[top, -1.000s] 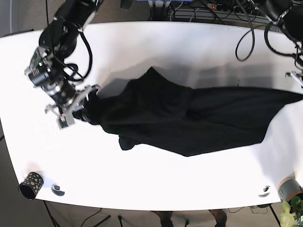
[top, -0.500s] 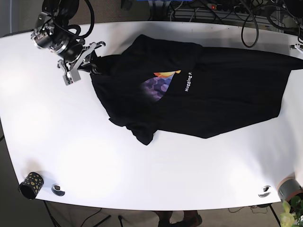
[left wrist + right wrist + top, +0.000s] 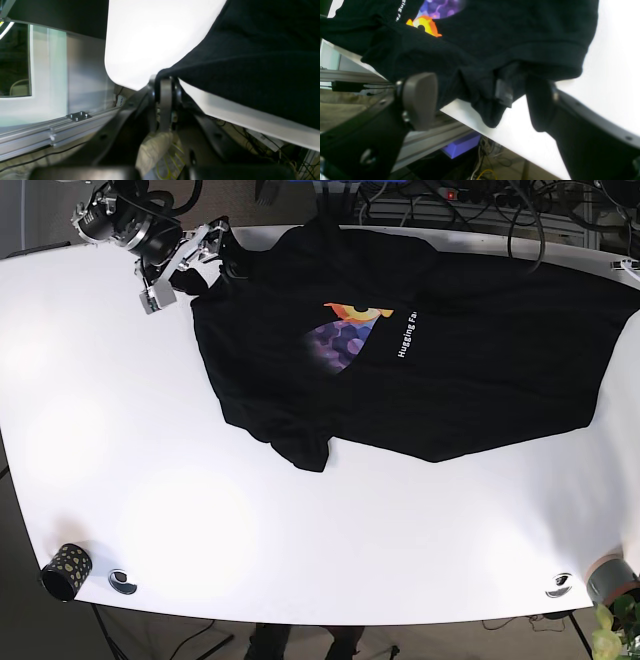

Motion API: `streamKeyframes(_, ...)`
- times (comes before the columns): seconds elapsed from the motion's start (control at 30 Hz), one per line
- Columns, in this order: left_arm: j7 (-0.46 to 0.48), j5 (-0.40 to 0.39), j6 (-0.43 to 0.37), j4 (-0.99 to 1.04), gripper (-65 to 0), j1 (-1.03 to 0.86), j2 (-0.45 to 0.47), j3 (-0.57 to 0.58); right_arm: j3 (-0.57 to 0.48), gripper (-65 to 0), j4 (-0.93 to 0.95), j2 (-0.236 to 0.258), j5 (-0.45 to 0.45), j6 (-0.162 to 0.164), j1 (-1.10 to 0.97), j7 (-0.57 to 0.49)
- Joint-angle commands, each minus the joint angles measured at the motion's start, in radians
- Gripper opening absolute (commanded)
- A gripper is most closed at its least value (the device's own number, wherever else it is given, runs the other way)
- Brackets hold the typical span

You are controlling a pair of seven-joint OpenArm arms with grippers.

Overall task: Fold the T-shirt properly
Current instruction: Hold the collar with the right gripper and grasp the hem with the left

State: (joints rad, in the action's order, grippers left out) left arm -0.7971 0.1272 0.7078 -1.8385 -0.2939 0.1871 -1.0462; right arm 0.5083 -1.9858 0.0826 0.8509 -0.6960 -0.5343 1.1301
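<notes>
The black T-shirt [image 3: 440, 370] lies spread across the far half of the white table [image 3: 300, 550], its colourful print [image 3: 348, 330] facing up. Its near left part is bunched into a fold [image 3: 300, 450]. My right gripper [image 3: 190, 262] is at the shirt's far left corner, open. In the right wrist view its fingers [image 3: 420, 100] stand wide apart, with a bunched shirt edge [image 3: 492, 110] lying between them at the table edge. My left gripper [image 3: 165, 85] is shut on the T-shirt's edge [image 3: 250, 62] at the table's far right corner.
A dotted black cup [image 3: 65, 572] and a small round disc [image 3: 122, 581] sit at the near left corner. Another disc [image 3: 560, 585], a grey cup [image 3: 612, 578] and a plant [image 3: 615, 630] are at the near right. Cables [image 3: 450, 205] run behind the table.
Both arms have carried the shirt toward the table's far edge. It went from a dark bunched strip to a wider spread with the print showing.
</notes>
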Motion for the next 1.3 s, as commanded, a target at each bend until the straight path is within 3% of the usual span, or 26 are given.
streamKeyframes(0.0,0.012,-0.002,-0.010,-0.019,-56.7,0.006,0.022,-0.001,0.013,-11.9,0.013,0.023,0.028,-0.002,0.012,-0.025)
streamKeyframes(0.13,0.012,-0.002,-0.010,-0.019,-33.6,0.031,0.030,0.043,0.063,-11.9,0.095,0.023,0.026,-0.002,0.093,-0.018)
streamKeyframes(0.17,0.012,-0.002,-0.010,-0.019,-25.1,0.042,0.041,0.057,0.079,-11.9,0.138,0.024,0.026,-0.002,0.119,-0.018)
streamKeyframes(0.27,0.012,-0.002,-0.010,-0.002,-15.6,0.060,0.045,0.079,0.099,-11.9,0.224,0.042,0.026,-0.002,0.190,-0.017)
streamKeyframes(0.5,0.012,-0.004,-0.010,0.013,-22.8,0.154,0.048,0.077,0.099,-11.9,0.418,0.067,0.024,-0.002,0.331,0.003)
streamKeyframes(0.77,0.011,-0.002,-0.010,0.029,-23.5,0.220,0.082,0.088,0.045,-11.9,0.572,0.062,-0.011,-0.002,0.426,-0.005)
streamKeyframes(0.93,0.011,0.004,-0.010,0.036,-23.2,0.264,0.082,0.174,0.006,-13.3,0.575,0.039,-0.051,-0.002,0.452,-0.005)
streamKeyframes(1.07,0.011,0.004,-0.010,0.109,-23.1,0.318,0.084,0.246,0.008,-25.7,0.575,0.013,-0.086,-0.002,0.466,-0.005)
streamKeyframes(1.27,0.011,0.004,-0.010,0.287,-22.9,0.422,0.105,0.326,0.005,-48.0,0.573,0.013,-0.111,-0.002,0.472,-0.005)
